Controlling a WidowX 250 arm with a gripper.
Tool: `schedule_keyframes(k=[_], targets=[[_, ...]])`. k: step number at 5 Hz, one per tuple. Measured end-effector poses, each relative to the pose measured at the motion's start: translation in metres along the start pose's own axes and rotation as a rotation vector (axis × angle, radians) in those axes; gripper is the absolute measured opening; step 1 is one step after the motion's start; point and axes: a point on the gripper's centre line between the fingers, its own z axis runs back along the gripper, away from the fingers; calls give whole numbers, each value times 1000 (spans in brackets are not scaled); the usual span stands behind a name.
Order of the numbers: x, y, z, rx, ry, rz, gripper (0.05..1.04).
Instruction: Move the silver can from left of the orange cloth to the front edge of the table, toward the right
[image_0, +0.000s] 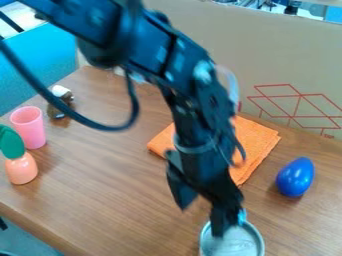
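Camera view: tool (224, 217) low over a round metal-rimmed container (259, 235) at the lower edge of the view, its dark end overlapping the rim. Main risk, as judged: a slightly off-centre descent presses one side of the rim, and the container tips or skids on the bench (107, 190). Second risk: the pale round surface inside looks broad and flat, so the tool could slide across it without purchase. Third: a low sideways sweep could ruck the orange cloth (257, 142) behind, or bump the blue egg-shaped object (295, 177) to the right; its rounded form would let it roll. Pose: arm (160, 47) enters at upper left, bends at mid-frame, then drops steeply, wrist in front of the cloth. Cable (73, 116) hangs in a loose loop at left; snagging possible if the arm lowers. State of tool: cannot tell whether spread, pressed together or pinching; its lower end is hard to make out against the container.
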Motion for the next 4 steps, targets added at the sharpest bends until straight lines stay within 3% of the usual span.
schedule_keyframes(k=[1,2,3,4], targets=[[2,8,19,18,-49,-10,1005],[-7,27,42,66,-65,17,1005],[-28,55,51,205,51,11,1005],[-29,56,52,210,56,14,1005]])
